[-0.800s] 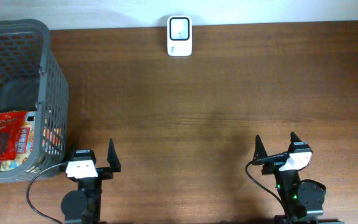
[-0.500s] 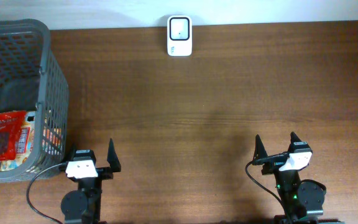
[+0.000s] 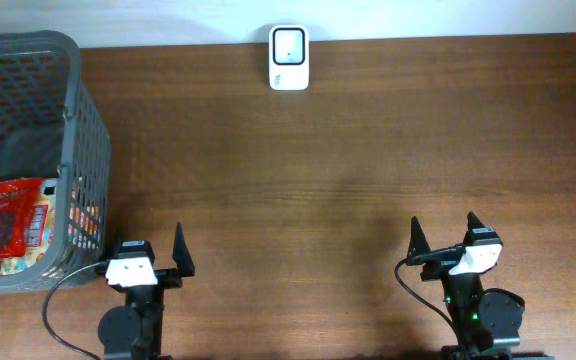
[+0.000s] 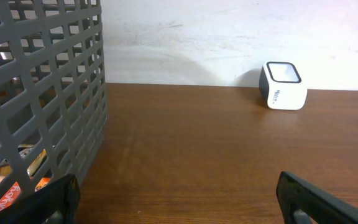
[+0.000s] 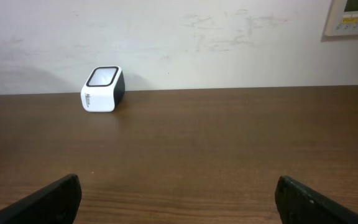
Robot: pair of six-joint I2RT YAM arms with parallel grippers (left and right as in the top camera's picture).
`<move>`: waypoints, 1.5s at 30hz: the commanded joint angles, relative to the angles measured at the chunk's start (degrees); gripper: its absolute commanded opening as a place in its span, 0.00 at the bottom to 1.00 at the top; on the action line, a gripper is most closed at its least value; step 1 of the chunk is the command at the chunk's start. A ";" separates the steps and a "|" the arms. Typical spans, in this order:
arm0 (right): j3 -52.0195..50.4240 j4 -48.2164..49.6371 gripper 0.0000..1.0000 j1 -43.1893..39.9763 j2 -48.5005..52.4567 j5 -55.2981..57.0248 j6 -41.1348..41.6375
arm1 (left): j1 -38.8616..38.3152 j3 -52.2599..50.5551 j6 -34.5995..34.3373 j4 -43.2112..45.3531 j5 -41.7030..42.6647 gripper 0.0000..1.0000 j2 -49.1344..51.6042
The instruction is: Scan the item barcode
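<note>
Plain wooden worktop (image 3: 318, 150), white wall (image 5: 229, 43) behind. Found left pincer (image 3: 148, 242), right pincer (image 3: 443, 228) spread, empty, near edge; snack packet (image 3: 18, 225) down in basket (image 3: 68, 120), left edge. Probably needed top-down grab, barcode facing far-edge scanner (image 3: 289, 58).

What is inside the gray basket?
A red snack packet lies at one end of the basket. The mesh wall covers part of the floor, and anything under the packet is hidden.

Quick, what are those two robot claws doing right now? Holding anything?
Left gripper: open, fingers spread wide, holding nothing.
Right gripper: open, fingers spread wide, holding nothing.
</note>
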 commanded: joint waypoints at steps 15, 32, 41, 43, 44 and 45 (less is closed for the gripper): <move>-0.48 -0.02 0.99 0.55 -0.33 -0.50 -0.35 | 0.28 -0.33 -0.74 -0.15 0.22 0.99 -0.55; -0.48 0.00 0.98 0.55 -0.33 -0.48 -0.35 | 0.28 -0.31 -0.74 0.00 0.20 0.99 -0.55; -0.48 0.00 0.98 0.55 -0.33 -0.50 -0.35 | 0.28 1.36 -0.79 25.83 29.24 0.99 -0.55; -0.48 0.00 0.98 0.55 -0.33 -0.50 -0.35 | 0.28 3.34 -0.79 26.86 29.22 0.99 -0.55; -0.48 0.00 0.99 0.55 -0.33 -0.50 -0.35 | 0.28 4.96 -0.76 26.38 29.22 0.99 -0.55; -0.48 0.00 0.98 0.55 -0.33 -0.48 -0.35 | 0.28 7.08 -0.74 25.79 29.14 0.99 -0.52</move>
